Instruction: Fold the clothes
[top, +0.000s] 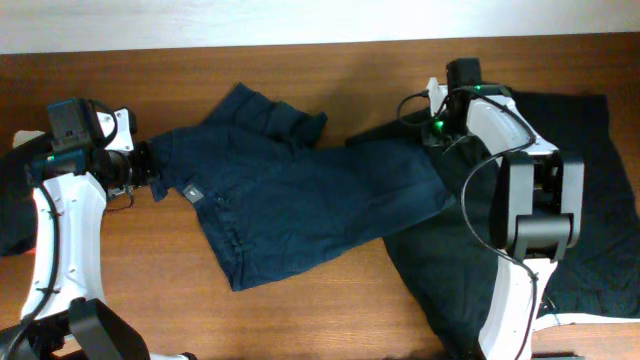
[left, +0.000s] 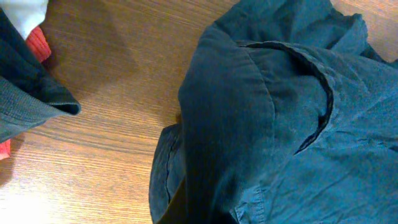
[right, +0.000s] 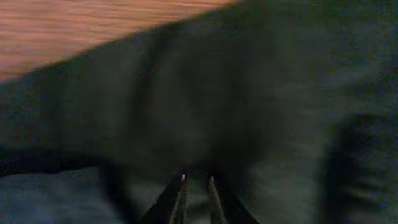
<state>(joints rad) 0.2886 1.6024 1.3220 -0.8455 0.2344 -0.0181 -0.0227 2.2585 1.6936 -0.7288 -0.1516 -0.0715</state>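
Nearest me, the near-black shorts (top: 600, 240) sprawl over the right front of the tabletop (top: 330, 320), partly hidden under the right arm. One leg of the navy shorts (top: 300, 210) lies across their left edge. That overlap is where I'd expect trouble: if either arm pulls now, the dark pair could drag along with the navy one, and the fold would come out bunched or skewed. The navy pair lies crumpled across the middle, its left corner touching the left pincer (top: 157, 185). Cloth fills that wrist's view and hides the fingers, but the pincer is clenched on the hem. Further back, the right pincer (top: 432, 128) sits low at the far edge where the two garments meet. Its tips look close together over dark cloth, but the picture is too blurred to tell whether it has hold of anything.
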